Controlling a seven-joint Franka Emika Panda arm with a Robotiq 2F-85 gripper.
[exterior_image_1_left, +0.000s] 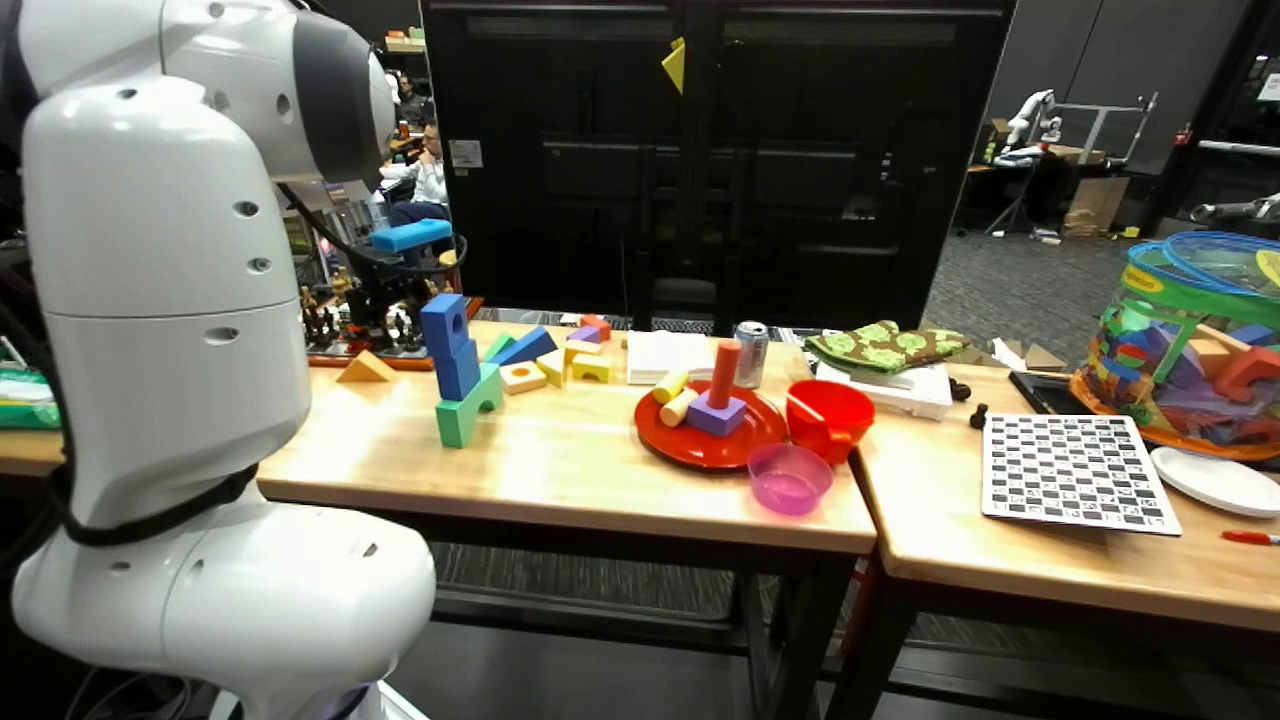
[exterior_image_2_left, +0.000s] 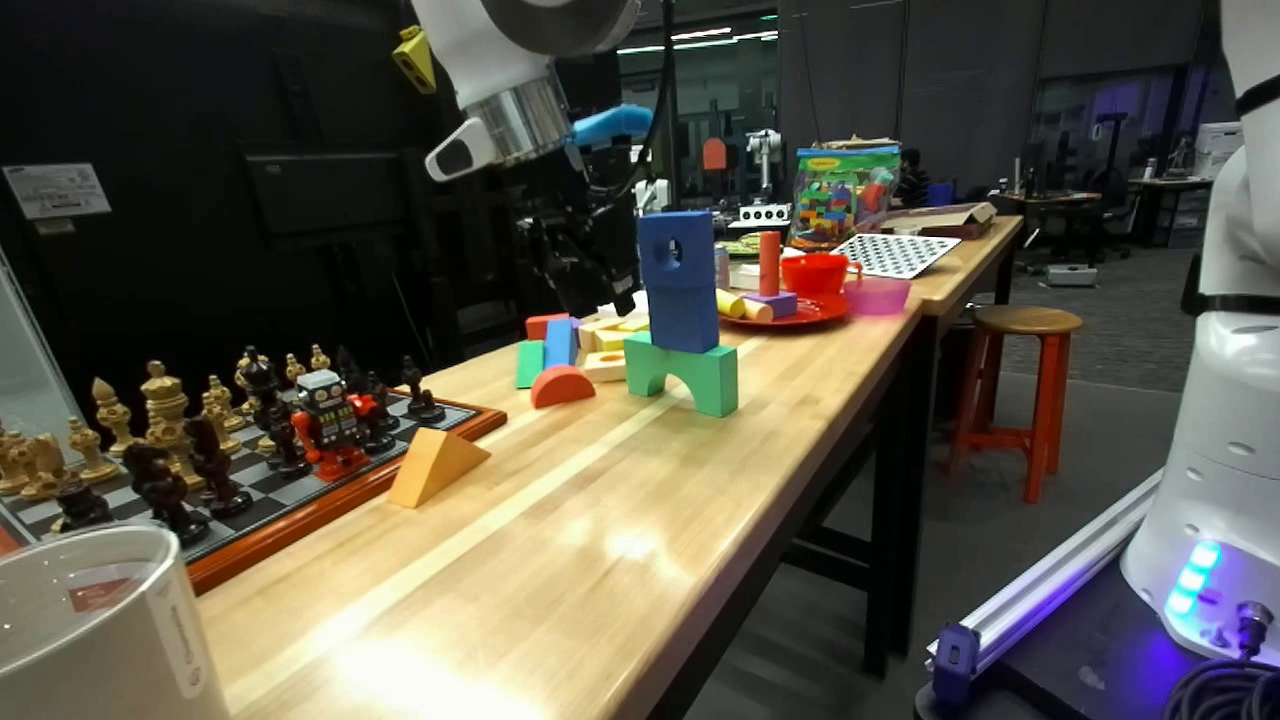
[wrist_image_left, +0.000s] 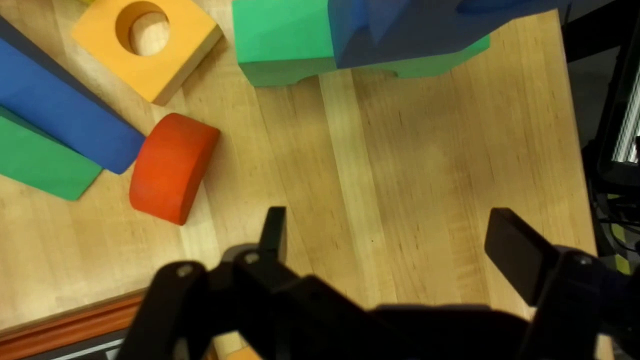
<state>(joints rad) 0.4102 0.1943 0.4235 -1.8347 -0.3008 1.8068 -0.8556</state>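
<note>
My hand (wrist_image_left: 387, 225) hovers empty above the desk (wrist_image_left: 440, 175), spread wide apart. Beside it, the blue blocks (exterior_image_2_left: 690, 290) stand stacked on the green arch (exterior_image_2_left: 710, 372); the red half-round block (wrist_image_left: 175, 167) lies near. I seem at the approach stage; grasping calls for aligning, lowering, closing.

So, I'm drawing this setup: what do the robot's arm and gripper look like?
The glossy white arm has rounded segments, a dark grey joint cover, a silver metal collar and a bright blue piece at the wrist. A black band wraps it, and a black cable loops by the wrist. The black gripper has two blocky fingertips.
</note>
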